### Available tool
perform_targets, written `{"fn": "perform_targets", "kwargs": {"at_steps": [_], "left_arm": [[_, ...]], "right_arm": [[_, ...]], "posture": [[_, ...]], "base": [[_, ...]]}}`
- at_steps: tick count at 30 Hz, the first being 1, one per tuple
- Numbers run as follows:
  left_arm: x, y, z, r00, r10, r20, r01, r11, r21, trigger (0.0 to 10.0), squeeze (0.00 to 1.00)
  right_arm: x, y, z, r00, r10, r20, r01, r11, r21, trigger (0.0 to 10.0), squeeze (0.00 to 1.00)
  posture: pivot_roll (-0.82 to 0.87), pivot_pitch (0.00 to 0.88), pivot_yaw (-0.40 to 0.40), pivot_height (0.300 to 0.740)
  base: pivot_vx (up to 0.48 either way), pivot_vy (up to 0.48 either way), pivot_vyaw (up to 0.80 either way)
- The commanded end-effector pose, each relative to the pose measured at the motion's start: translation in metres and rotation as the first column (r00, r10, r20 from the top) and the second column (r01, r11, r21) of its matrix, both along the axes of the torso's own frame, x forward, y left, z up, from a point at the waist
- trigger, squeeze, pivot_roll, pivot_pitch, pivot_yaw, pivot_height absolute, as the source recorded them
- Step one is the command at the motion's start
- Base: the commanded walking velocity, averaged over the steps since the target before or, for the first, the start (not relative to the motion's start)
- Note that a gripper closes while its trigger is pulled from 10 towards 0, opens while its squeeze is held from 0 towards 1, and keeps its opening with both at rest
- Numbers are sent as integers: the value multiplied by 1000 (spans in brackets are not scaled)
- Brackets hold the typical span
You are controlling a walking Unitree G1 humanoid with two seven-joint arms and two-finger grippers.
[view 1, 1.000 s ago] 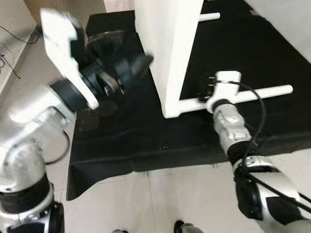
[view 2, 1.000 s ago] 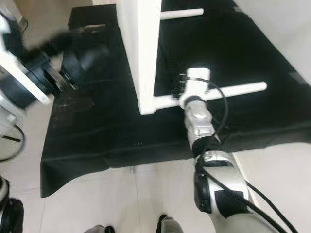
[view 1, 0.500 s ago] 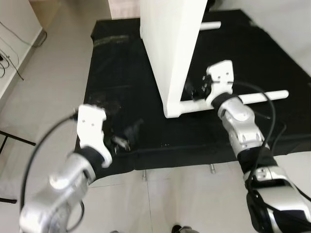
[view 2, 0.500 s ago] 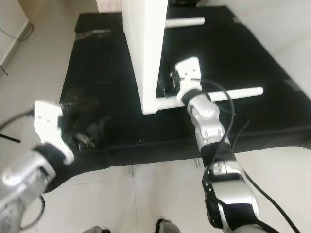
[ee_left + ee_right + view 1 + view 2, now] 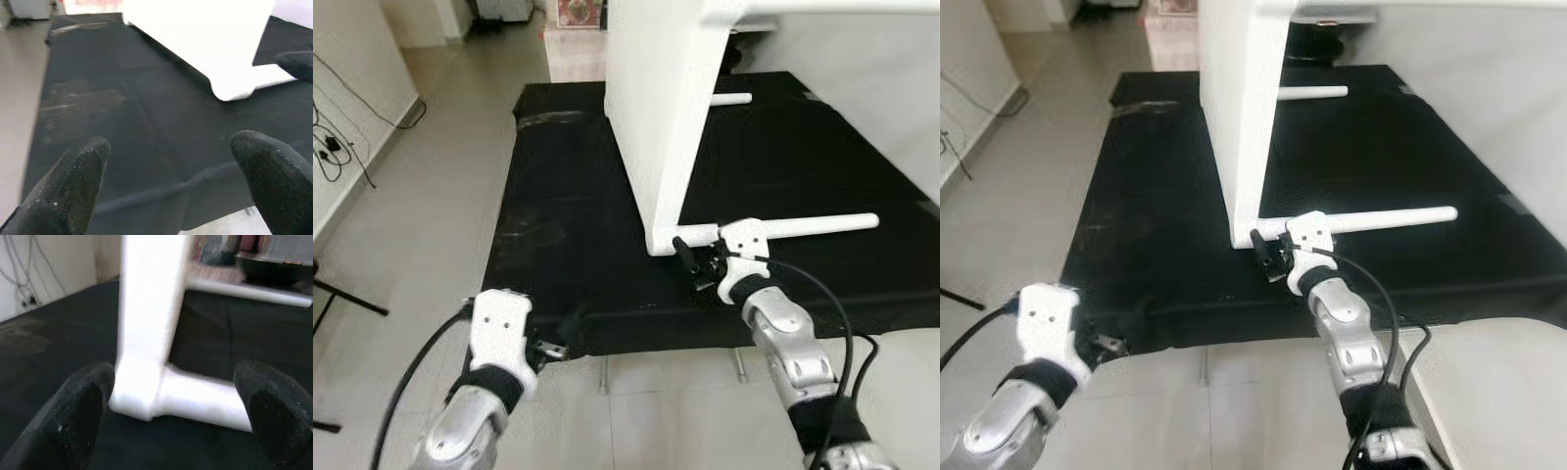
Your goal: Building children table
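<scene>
A white tabletop (image 5: 666,108) stands on its edge on a black mat (image 5: 568,196). Two white legs stick out sideways from it, one low (image 5: 803,226) and one further back (image 5: 730,99). My right gripper (image 5: 693,262) is open just in front of the tabletop's lower corner. In the right wrist view its fingers (image 5: 80,406) stand wide on either side of that corner and the leg's base (image 5: 195,399), holding nothing. My left gripper (image 5: 558,343) is open and low at the mat's front edge, its fingers (image 5: 73,181) spread over bare mat.
Tiled floor (image 5: 431,196) surrounds the mat. Cables (image 5: 333,147) lie along the left wall and a thin black stand leg (image 5: 347,299) is at the far left. A white surface (image 5: 862,88) rises at the right. Two metal legs of the table under the mat show below the mat's front edge.
My left arm has dropped from high on the left to the mat's front edge. My right gripper has drawn back from the leg to before the corner. The camera has tilted up.
</scene>
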State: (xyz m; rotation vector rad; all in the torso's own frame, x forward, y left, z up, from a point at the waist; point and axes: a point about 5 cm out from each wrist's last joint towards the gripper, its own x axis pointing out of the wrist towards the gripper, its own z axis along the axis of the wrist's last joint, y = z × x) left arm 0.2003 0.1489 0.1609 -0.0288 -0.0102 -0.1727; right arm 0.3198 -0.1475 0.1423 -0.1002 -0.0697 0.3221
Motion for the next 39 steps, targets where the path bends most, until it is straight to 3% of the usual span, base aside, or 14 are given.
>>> {"fn": "perform_targets", "kwargs": {"at_steps": [1,23,33,39], "left_arm": [[-1,6,-11,999,50,-21,-50,999,17,10000,0],[8,3,-16,998,62,19,-62,998,27,10000,0],[14,7,-19,993,114,12,-114,993,38,10000,0],[19,8,-18,996,83,17,-83,996,15,10000,0]], "right_arm": [[-15,16,-9,998,49,-33,-49,999,10,10000,0],[-11,20,-8,997,50,-65,-48,999,23,10000,0],[-8,21,-6,997,42,-63,-41,999,21,10000,0],[-5,26,0,996,86,-37,-84,995,49,10000,0]], "posture": [[63,7,-17,740],[67,0,-5,740],[65,0,2,740],[64,0,5,740]], "base": [[0,-472,0],[0,-457,0],[0,0,0],[0,0,0]]}}
